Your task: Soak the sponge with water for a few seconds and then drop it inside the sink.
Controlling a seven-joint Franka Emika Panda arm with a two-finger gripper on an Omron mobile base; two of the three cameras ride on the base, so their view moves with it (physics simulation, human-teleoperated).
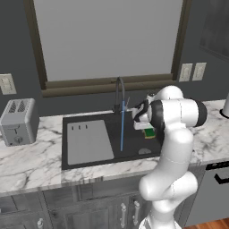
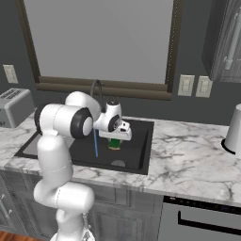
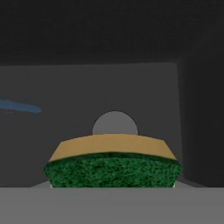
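Item one: we log the white marble tabletop (image 1: 31, 161), which surrounds the sink (image 1: 85, 161) on all sides.

Item two: the sink, a dark charcoal basin with a light grey drainboard panel (image 1: 88, 142) on its left half and a round drain (image 3: 114, 124) on the floor of its right half.

Item three: a grey toaster (image 1: 17, 121), on the tabletop well left of the sink.

Item four: a dark gooseneck faucet (image 1: 119, 91), at the back edge of the sink, mid-length.

Item five: the water (image 1: 122, 129), a thin blue stream falling straight into the sink just right of the drainboard.

Item six: the end effector (image 2: 115, 141), hanging over the right half of the sink, pinching the sponge (image 2: 115, 143).

Item seven: the sponge, yellow body and green scouring face, held above the sink floor, right of the stream and apart from it, over the drain in our hand view.
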